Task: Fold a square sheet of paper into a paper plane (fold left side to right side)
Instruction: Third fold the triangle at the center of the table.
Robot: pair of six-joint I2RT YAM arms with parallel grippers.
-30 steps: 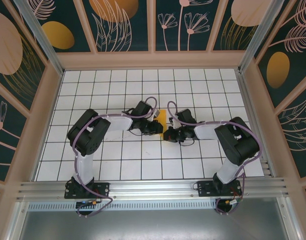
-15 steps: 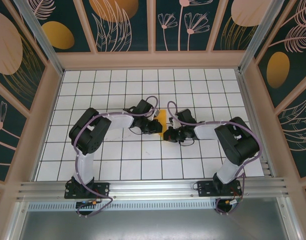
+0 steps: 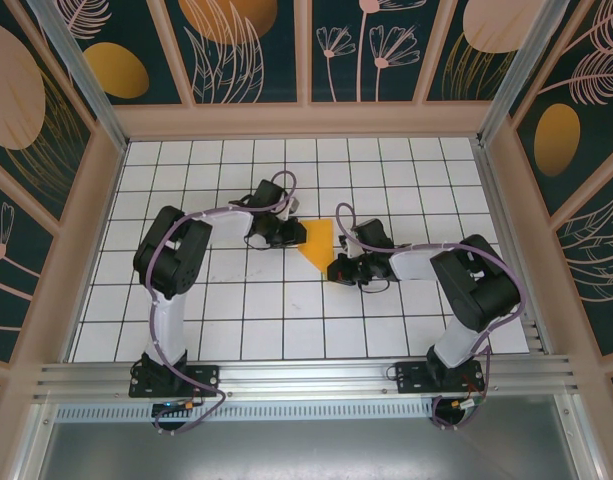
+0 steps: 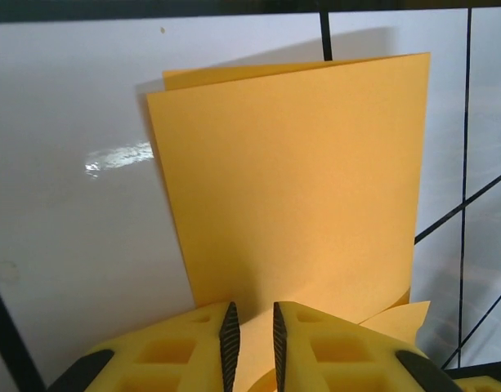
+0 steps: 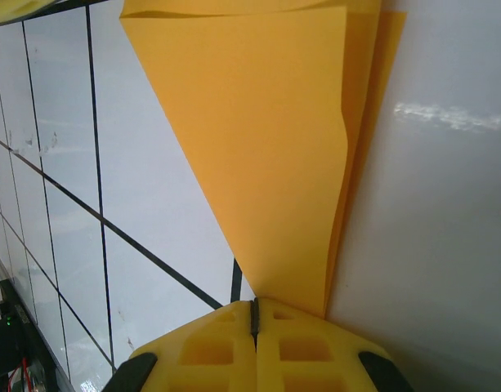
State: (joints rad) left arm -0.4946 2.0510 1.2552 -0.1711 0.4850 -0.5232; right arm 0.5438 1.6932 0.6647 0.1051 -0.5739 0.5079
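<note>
Right hand (image 5: 254,309) low, clamped on square sheet of paper (image 5: 266,147), left hand (image 4: 252,318) slightly apart at its edge

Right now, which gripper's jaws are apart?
The left gripper: narrow slit between jaws, paper showing through. On the right gripper they meet at the paper's corner.

White grid-tiled table (image 3: 236,330), dark leaf-painted wall panels (image 3: 386,60) — orange ovals (image 3: 116,70), aluminium rail (image 3: 306,378) at near edge
</note>
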